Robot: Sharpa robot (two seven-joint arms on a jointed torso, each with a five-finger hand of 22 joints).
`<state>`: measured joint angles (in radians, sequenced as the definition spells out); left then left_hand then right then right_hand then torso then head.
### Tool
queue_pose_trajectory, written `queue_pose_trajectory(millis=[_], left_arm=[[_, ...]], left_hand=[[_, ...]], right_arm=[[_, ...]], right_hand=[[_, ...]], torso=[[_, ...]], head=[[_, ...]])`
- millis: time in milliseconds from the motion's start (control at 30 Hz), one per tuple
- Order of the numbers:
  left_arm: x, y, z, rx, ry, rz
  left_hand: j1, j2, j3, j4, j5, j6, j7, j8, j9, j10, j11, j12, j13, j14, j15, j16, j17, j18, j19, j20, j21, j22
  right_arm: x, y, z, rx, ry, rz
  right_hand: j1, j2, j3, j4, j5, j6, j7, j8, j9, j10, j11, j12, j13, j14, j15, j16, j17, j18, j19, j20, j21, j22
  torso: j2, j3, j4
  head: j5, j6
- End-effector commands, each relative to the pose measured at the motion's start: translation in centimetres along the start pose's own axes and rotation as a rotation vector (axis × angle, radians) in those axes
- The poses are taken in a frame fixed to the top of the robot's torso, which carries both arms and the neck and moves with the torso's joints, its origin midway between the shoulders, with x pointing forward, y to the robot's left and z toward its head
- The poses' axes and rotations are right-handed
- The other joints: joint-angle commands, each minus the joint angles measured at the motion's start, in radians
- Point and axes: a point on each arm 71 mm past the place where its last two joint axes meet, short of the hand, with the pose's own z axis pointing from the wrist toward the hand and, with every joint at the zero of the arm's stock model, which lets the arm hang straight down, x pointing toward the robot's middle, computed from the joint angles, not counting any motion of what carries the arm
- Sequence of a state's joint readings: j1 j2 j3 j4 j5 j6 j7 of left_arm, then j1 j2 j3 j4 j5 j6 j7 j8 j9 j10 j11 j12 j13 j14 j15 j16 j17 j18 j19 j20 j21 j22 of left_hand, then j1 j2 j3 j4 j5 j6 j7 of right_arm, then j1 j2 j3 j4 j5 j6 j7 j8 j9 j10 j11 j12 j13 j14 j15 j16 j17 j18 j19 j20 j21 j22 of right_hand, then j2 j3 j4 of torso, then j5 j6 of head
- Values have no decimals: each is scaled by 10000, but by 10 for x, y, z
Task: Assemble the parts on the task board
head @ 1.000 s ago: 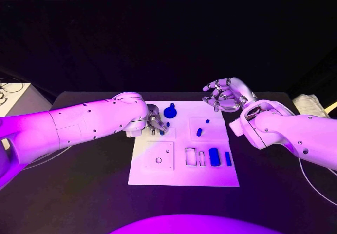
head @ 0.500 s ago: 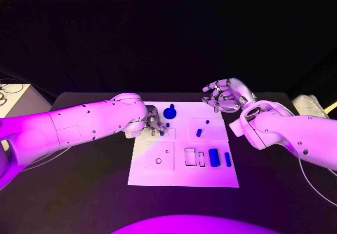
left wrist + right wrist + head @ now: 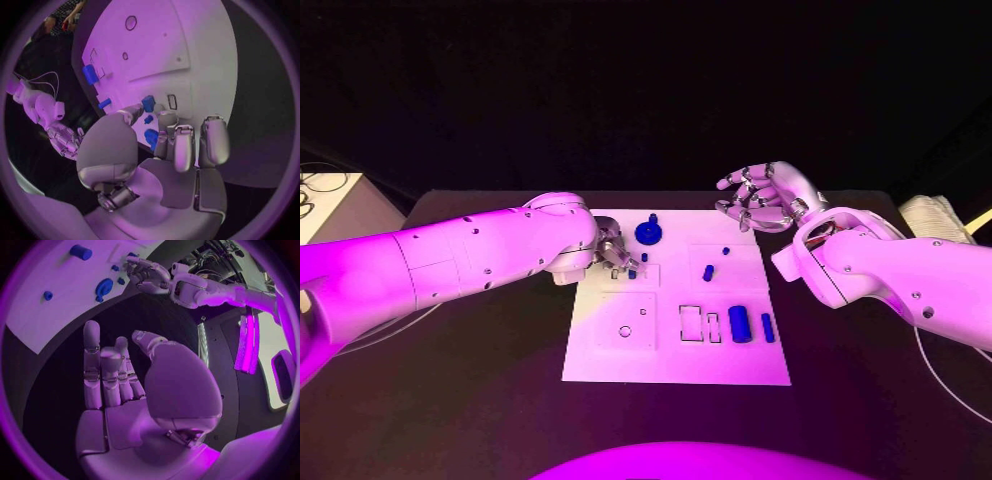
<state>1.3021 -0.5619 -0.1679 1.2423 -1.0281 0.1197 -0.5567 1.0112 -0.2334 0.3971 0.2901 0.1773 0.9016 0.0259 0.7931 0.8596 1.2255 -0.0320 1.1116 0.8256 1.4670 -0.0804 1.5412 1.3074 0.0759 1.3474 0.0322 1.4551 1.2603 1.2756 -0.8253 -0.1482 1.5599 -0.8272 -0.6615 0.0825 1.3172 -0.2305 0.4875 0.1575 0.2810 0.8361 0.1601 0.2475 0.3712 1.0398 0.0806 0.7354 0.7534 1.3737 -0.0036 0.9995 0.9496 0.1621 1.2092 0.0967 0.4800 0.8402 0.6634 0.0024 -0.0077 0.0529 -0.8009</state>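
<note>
Head view: left robot hand [image 3: 613, 254] slightly shifted, empty, above a blue part [image 3: 632, 272]; right robot hand [image 3: 759, 197] unmoved, released.

The task board [image 3: 675, 360] is a plain white plate with thin dark outlines of rectangles and small circles drawn on it, lying on a black table [image 3: 473, 400]. The parts on it are blue: a round knob-like piece [image 3: 649, 231] near the board's far edge is deep blue, as are the short peg [image 3: 708, 271] in the middle, the thick block [image 3: 740, 323] and the slimmer bar [image 3: 767, 326] beside it toward the right edge. The left hand [image 3: 617, 256] is silver on a white arm with small dark dots along its shell. The right hand [image 3: 759, 197] is likewise silver, its arm white with dark dots.
</note>
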Motion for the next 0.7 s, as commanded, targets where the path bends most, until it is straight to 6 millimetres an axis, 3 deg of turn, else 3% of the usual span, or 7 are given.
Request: queue_pose_trajectory(millis=[33, 100, 200, 367, 533, 700], left_arm=[[4, 2, 0, -60, 150, -38], [2, 2, -1, -13, 99, -98], [-1, 1, -4, 97, 13, -246], [-6, -3, -7, 453, -26, -836], [-11, -6, -11, 789, -63, -1353], [-20, -5, -16, 1101, -212, -1803]], left_hand=[[-124, 131, -462, 23, -634, -6, 60, -9, 43, -51, 3, -20, -14, 874, -39, -20, 2135, -77, 74, 22, -65, 23], [-122, 331, -1026, 36, -1046, -7, 58, -13, 84, -53, -1, 9, -8, 877, -38, -18, 2145, -78, 82, 26, -65, 38], [-112, 472, -1385, 37, -1151, -5, 56, -15, 108, -61, -2, 16, -24, 879, -38, -17, 2150, -77, 80, 28, -69, 39], [-69, 627, -1772, 39, -1175, -17, 60, -25, 129, -92, 3, 3, -67, 872, -35, -33, 2129, -71, 62, 32, -81, 20], [164, 895, -2606, 41, -1219, -105, 106, -52, 175, -247, 48, -52, -207, 833, 8, -103, 2031, -42, -49, 67, -148, -105], [381, 1119, -2839, 32, -1199, -193, 137, -101, 177, -383, 76, -139, -363, 798, 31, -166, 1941, -6, -172, 86, -221, -261]], right_arm=[[1, 1, 0, -127, 143, -66], [1, 1, 0, -124, 142, -65], [1, 1, -1, -120, 143, -61], [2, 0, -1, -114, 133, -56], [2, 0, -1, -110, 134, -49], [2, 0, -1, -101, 138, -45]], right_hand=[[-150, -10, -4, 80, -24, -7, 46, 66, 11, 26, -56, -43, -24, 57, -5, -73, -7, 197, 77, 14, -76, -28], [-159, -14, -9, 84, -38, -10, 46, 67, 11, 25, -56, -40, -30, 57, -4, -82, -8, 197, 79, 14, -84, -34], [-165, -15, -13, 87, -46, -12, 46, 68, 11, 25, -56, -39, -32, 58, -4, -85, -6, 197, 80, 15, -89, -37], [-170, -16, -16, 90, -55, -13, 46, 68, 11, 25, -56, -37, -35, 60, -3, -87, -3, 197, 81, 15, -93, -40], [-170, -16, -16, 90, -55, -13, 46, 68, 11, 25, -56, -37, -35, 60, -3, -87, -3, 197, 81, 15, -93, -40], [-170, -16, -16, 90, -55, -13, 46, 68, 11, 25, -56, -37, -35, 60, -3, -87, -3, 197, 81, 15, -93, -40]], torso=[[-5, 4, 2], [-5, 2, 2], [-8, -3, 3], [-6, 1, 7], [-8, 3, 7], [-9, -2, -4]], head=[[3, -2], [-2, 2], [0, -2], [1, 39], [8, 57], [7, 100]])
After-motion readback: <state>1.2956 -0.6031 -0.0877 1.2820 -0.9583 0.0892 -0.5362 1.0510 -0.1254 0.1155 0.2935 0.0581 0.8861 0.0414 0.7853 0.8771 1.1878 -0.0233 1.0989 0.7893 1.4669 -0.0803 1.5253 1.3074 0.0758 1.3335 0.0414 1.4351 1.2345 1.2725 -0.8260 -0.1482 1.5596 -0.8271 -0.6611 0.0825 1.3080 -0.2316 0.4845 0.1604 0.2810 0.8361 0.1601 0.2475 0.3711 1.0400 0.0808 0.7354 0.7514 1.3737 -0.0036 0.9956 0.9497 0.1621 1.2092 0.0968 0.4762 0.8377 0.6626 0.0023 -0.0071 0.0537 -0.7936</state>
